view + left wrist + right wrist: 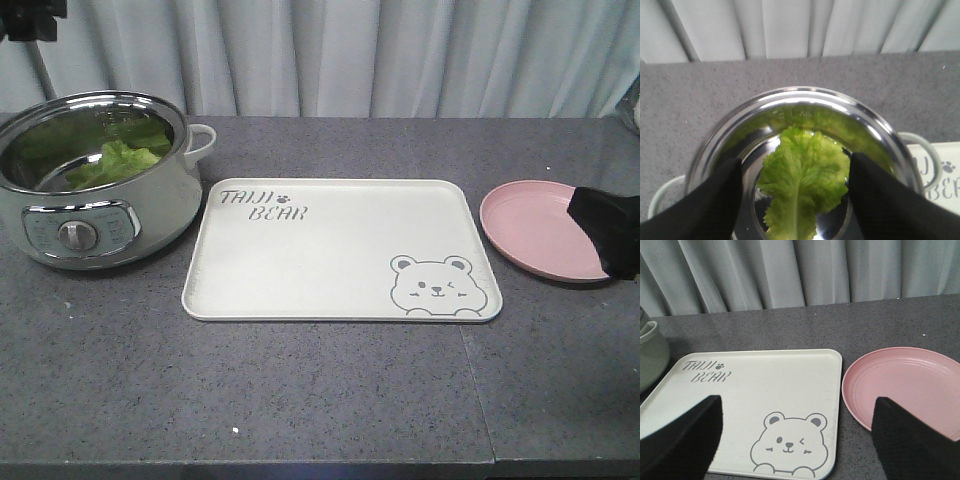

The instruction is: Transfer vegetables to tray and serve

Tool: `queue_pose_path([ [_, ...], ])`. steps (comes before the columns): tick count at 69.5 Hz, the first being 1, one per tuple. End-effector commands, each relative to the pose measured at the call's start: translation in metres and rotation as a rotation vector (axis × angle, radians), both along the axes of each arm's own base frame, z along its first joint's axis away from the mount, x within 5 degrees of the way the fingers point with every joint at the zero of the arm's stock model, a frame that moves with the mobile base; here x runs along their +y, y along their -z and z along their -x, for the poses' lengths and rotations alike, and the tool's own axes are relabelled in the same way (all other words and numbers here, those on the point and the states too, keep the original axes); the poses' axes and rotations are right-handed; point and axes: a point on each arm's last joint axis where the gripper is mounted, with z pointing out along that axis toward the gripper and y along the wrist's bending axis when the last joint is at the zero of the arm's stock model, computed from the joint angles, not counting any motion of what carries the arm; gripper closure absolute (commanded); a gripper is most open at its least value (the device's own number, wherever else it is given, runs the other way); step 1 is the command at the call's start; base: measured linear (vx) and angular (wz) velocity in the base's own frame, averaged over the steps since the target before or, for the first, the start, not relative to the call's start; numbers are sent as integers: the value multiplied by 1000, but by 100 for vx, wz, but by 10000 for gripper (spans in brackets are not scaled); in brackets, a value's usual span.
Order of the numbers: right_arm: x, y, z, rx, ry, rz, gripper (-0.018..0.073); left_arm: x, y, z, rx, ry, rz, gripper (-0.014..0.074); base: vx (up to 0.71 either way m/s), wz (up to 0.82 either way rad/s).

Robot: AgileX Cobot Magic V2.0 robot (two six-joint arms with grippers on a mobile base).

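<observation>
Both hands are open, the right hand [797,437] idle. The left hand [796,187] hangs over the pot [805,97], lettuce [805,175] below its fingers [705,200]; next it should lower and close.

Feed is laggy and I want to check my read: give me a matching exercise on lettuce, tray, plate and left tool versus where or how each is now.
Column one:
1 lettuce
2 tray
3 plate
4 left tool

Column two:
a pink, right of the tray
b open, above the pot
c in the pot
d bare, between pot and plate

Pairs: 1-c, 2-d, 3-a, 4-b
</observation>
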Motion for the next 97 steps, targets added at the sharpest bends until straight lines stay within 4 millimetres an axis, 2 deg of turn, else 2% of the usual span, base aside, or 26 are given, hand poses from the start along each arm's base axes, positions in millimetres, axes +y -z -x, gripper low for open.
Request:
queue_pose_path([
  [1, -2, -12, -2, -60, 18, 2, -21, -1, -6, -7, -26, 8, 8, 145, 0, 0],
  [10, -1, -10, -2, -45, 12, 2, -21, -1, 29, -30, 86, 9, 7, 145, 0, 0],
  [22, -1, -10, -2, -44, 11, 0, -21, -2, 65, -48, 192, 11, 8, 145, 0, 0],
  [54, -1, -10, -2, -42, 13, -26, -21, -2, 127, -69, 387, 14, 8, 145, 0, 0],
  [66, -1, -10, -2, -42, 13, -26, -21, -2, 143, -73, 435, 14, 8, 155, 0, 0],
  [71, -1, -10, -2, -42, 13, -26, -21, -2, 145, -73, 444, 15, 8, 200, 0, 0],
  [75, -1, -10, -2, -42, 13, -26, -21, -2, 145, -73, 444, 14, 7, 272, 0, 0],
  [88, 0, -10, -2, -38, 9, -22, -21, -2, 145, -74, 435, 22, 0, 608, 0, 0],
  [97, 0, -9, -2, -29, 4, -20, -21, -2, 143, -75, 416, 38, -12, 603, 0, 0],
])
